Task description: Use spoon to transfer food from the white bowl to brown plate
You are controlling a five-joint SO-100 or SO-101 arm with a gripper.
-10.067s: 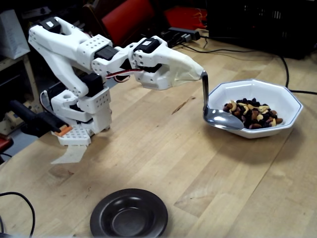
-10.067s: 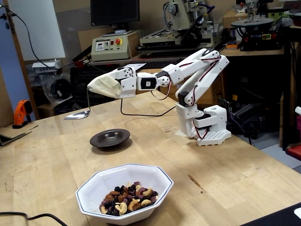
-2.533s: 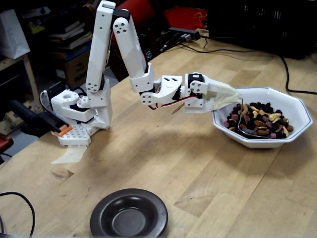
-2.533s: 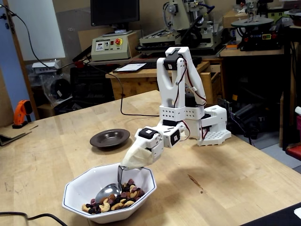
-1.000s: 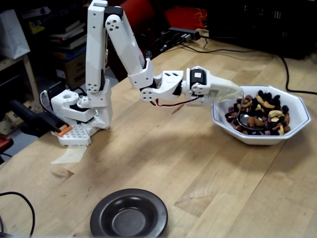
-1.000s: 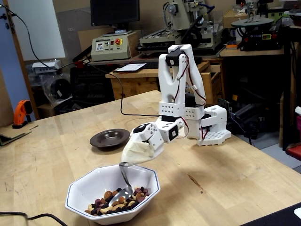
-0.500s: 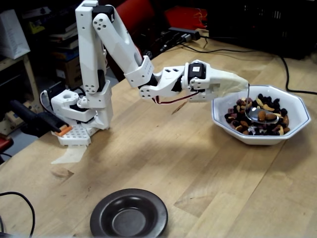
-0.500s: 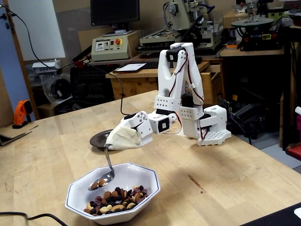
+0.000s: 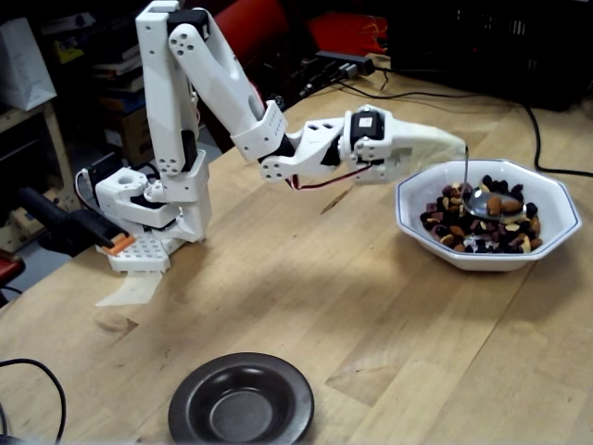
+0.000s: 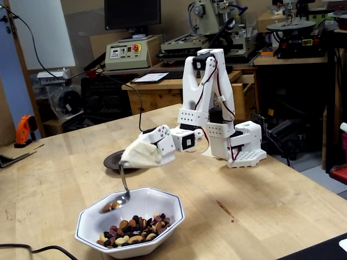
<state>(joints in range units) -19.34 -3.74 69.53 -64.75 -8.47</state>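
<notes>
- The end effector (image 9: 443, 141) is wrapped in pale cloth or tape, so whether its fingers are spread or pressed together cannot be told; the spoon's handle comes down out of it, so the spoon (image 9: 482, 199) seems fixed there.
- In a fixed view the spoon (image 10: 116, 201) hangs over the bowl (image 10: 87, 222) with a few pieces of food (image 10: 108, 206) in it.
- The spoon is stiff, smooth metal, and its shallow scoop probably sheds nuts if tilted or jolted, so it wants carrying level.
- The food (image 9: 505, 206) is small, light, hard and loose; pieces likely roll and bounce.
- The bowl (image 9: 408, 218) looks ceramic and heavy, unlikely to slide.
- The plate (image 9: 278, 375) sits empty, well apart on the bench (image 9: 371, 306); its glossy, sunken centre should catch rolling pieces.
</notes>
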